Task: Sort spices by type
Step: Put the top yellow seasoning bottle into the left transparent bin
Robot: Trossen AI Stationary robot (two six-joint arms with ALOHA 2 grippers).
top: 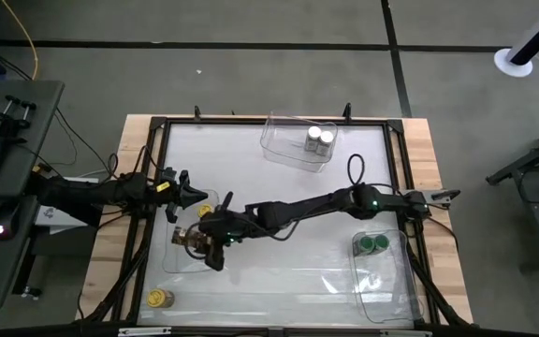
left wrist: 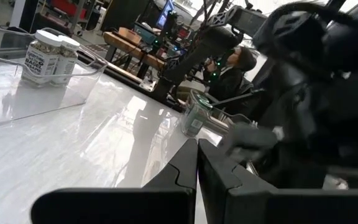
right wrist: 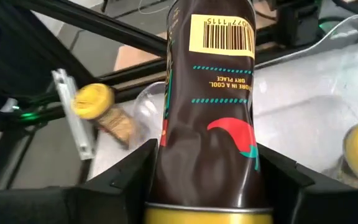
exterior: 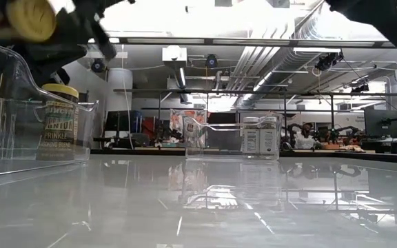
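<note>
1. Jar with yellow lid [right wrist: 209, 118] sat clamped in the right gripper's [top: 209, 245] fingers, over the left clear bin [top: 178, 260].
2. Judged step: delivering it; next, lower and release beside the yellow-lidded jar [exterior: 59, 122] inside.
3. Left gripper [top: 193, 195] waited nearby, fingers together, above the bench [top: 279, 271].

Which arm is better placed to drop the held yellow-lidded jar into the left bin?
The right. Its gripper already clamps the yellow-lidded jar over the left bin, where another yellow-lidded jar stands. The left gripper is shut and empty beside it.
</note>
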